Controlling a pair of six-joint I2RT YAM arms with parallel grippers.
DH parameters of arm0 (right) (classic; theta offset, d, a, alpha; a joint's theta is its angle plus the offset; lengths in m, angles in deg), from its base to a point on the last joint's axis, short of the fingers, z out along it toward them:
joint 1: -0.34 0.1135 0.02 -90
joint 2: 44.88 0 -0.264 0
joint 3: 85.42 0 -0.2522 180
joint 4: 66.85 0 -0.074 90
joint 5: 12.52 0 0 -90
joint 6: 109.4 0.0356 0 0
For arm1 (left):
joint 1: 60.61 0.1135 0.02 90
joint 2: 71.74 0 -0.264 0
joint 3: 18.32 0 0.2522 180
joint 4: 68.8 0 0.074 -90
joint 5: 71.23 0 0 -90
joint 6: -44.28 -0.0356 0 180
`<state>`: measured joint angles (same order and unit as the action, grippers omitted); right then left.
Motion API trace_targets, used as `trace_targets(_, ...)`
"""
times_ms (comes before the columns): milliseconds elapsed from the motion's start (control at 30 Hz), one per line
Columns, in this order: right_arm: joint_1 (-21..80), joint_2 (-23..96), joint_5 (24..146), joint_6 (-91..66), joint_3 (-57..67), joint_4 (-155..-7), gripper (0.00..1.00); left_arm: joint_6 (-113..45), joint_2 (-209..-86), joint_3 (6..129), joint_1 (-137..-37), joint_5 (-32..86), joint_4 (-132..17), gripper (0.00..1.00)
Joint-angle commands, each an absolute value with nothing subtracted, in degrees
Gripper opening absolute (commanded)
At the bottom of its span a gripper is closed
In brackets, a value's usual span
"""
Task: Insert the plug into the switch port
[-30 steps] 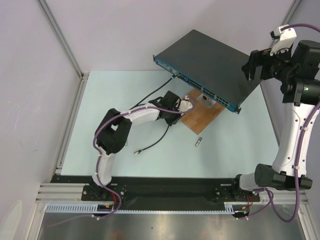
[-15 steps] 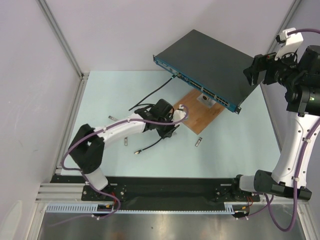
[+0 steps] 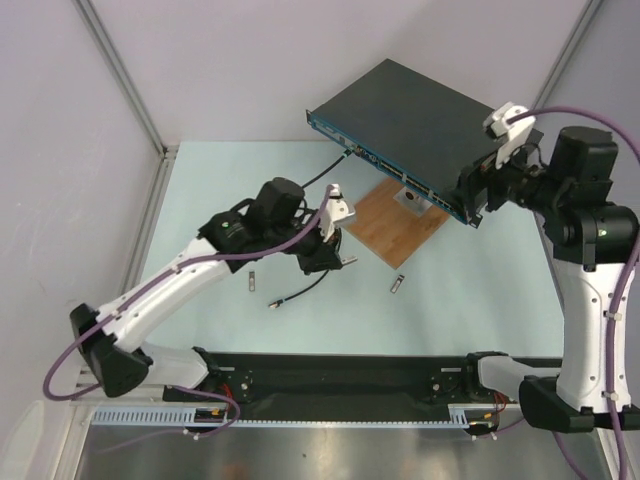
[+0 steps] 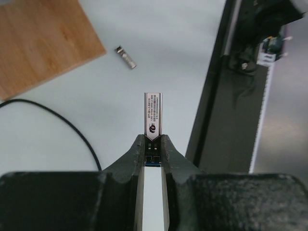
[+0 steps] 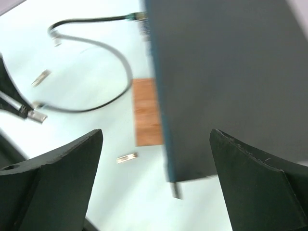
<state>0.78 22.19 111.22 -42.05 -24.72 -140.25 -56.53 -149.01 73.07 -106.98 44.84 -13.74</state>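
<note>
Metal plug (image 4: pixel 153 113) pinched in left claw (image 4: pixel 153 142), above bench (image 3: pixel 200 200), well apart from switch (image 3: pixel 420 115) at far side. Right claw (image 5: pixel 155 137) wide, above switch corner. Advice: brace switch, square plug to blue port face, push straight, slow.

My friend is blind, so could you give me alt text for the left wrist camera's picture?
Two black fingers pinch a small labelled metal plug above a pale table. Beyond lie a wooden board, a black cable and a second loose plug.

robot lab cell: aluminium frame (image 3: pixel 120 75), plain grey walls (image 3: pixel 250 50), black mounting rail (image 3: pixel 340 368).
</note>
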Motion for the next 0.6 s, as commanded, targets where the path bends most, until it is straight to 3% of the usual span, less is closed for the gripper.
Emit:
trace_targets(0, 7.69, 19.38, 110.80, -44.00, -20.63, -138.89, 1.00, -53.19, -143.82, 75.16, -106.93, 52.69, -12.76, 0.00)
trace_targets(367, 31.06, 9.00, 115.54, -57.01, -4.27, -129.40, 1.00, -43.18, -138.62, 70.06, -103.50, 68.59, -15.22, 0.00)
trace_targets(567, 50.58, 11.63, 102.99, -61.13, -4.00, -129.57, 1.00, -38.00, -138.97, 68.57, -102.36, 75.37, -17.68, 0.00)
